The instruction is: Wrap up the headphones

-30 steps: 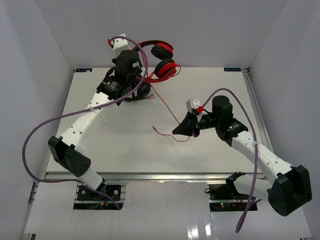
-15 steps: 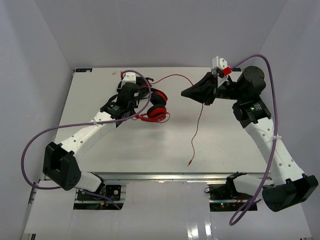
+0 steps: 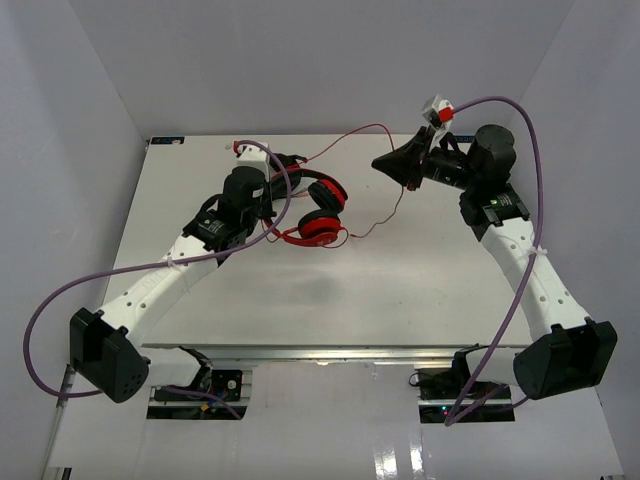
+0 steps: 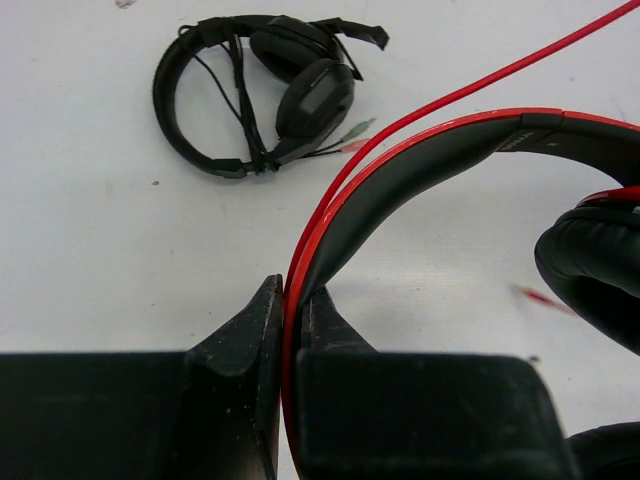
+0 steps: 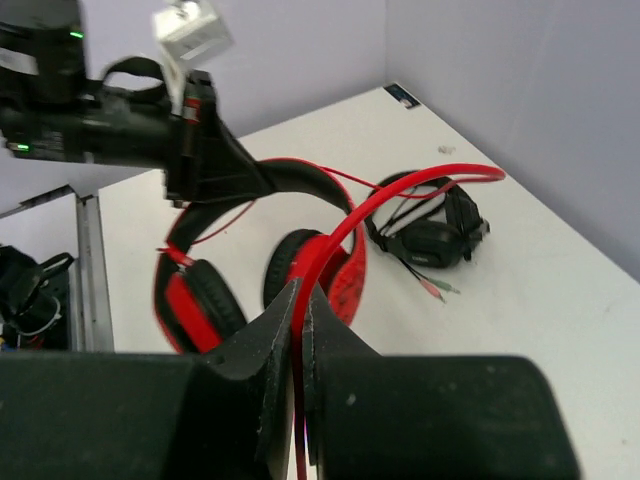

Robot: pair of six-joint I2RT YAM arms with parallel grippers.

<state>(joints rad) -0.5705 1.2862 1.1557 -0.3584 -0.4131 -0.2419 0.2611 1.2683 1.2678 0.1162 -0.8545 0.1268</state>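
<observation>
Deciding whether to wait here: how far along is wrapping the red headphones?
Done: left gripper clamps the headphones by the headband; right gripper pinches the cable. In hand: cable spans the air between them. Left: I see no finished turns around the headphones, and much cable hangs loose.

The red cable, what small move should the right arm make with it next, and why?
Probably draw the right gripper farther from the headphones to pull the loose cable straighter. The left gripper is clamped on the headband, the right one grips the cable, which arcs loosely between them, unwrapped.
</observation>
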